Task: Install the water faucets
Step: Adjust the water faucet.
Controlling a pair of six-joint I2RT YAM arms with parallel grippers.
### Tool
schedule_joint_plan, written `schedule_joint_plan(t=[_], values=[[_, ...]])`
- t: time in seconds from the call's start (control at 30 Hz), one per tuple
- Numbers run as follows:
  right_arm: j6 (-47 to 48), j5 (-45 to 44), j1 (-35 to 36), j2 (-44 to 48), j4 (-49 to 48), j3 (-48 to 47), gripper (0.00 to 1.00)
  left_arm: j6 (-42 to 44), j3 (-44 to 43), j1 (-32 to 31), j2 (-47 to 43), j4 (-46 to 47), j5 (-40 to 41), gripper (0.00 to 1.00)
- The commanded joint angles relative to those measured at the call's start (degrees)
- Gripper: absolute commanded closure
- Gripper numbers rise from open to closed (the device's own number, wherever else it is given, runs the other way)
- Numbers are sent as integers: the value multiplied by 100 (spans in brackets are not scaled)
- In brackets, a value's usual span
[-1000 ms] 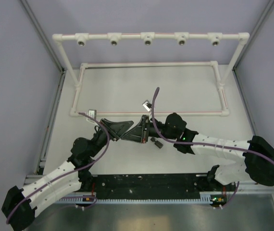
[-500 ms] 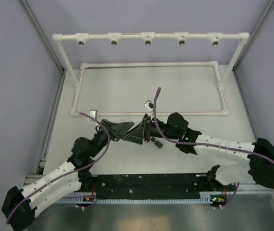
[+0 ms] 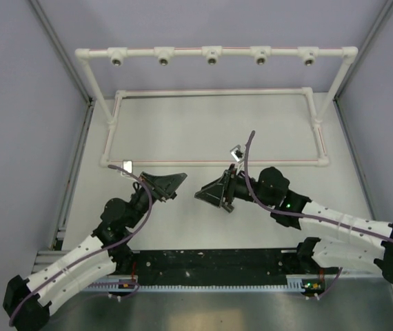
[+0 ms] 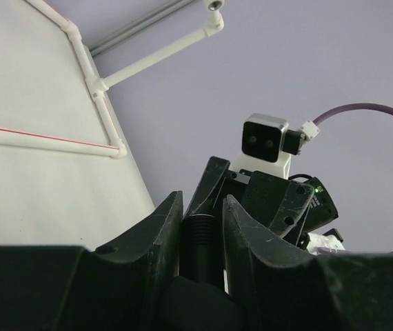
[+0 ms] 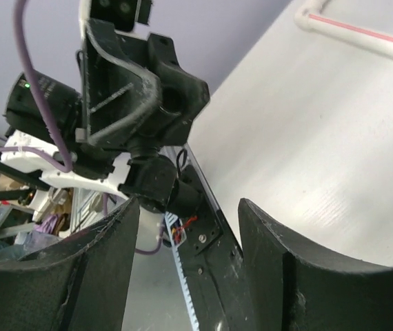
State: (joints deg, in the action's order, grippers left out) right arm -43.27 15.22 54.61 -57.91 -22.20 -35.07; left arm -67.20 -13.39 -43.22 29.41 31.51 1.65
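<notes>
My left gripper (image 3: 176,183) is shut on a small black water faucet (image 4: 202,241). In the left wrist view its ribbed cylindrical end stands upright between the two fingers (image 4: 160,234). My right gripper (image 3: 203,195) faces the left one across a short gap, open, with nothing between its fingers (image 5: 279,262). A small dark piece (image 3: 227,205) lies on the table just under the right gripper; I cannot tell whether it is the other faucet. The white pipe frame (image 3: 212,51) stands at the back with several round sockets along its top rail.
A low white pipe rectangle (image 3: 214,92) lies on the table below the top rail, its near bar (image 3: 183,163) just beyond both grippers. Metal enclosure posts and purple walls close in both sides. A black rail (image 3: 210,265) runs along the near edge.
My right gripper has opened and drawn back to the right, away from the left gripper. The left gripper stays shut on the faucet and has barely moved.
</notes>
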Motion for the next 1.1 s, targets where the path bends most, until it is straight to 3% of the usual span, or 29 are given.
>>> schedule_joint_plan(t=[0.0,0.27,0.5,1.07], values=[[-418,384,-29,-395,-995,53,41,-39,-147,-20,152,548,108,100],[-1149,1000,-20,-1213,-2447,-149,39,-223,-147,-20,680,1094,-411,100],[-1219,939,41,-1477,-2421,-228,41,-267,-129,-28,786,1349,-411,100],[-1386,1035,120,-2031,-2728,-597,58,-346,-59,-64,891,1604,-473,100]])
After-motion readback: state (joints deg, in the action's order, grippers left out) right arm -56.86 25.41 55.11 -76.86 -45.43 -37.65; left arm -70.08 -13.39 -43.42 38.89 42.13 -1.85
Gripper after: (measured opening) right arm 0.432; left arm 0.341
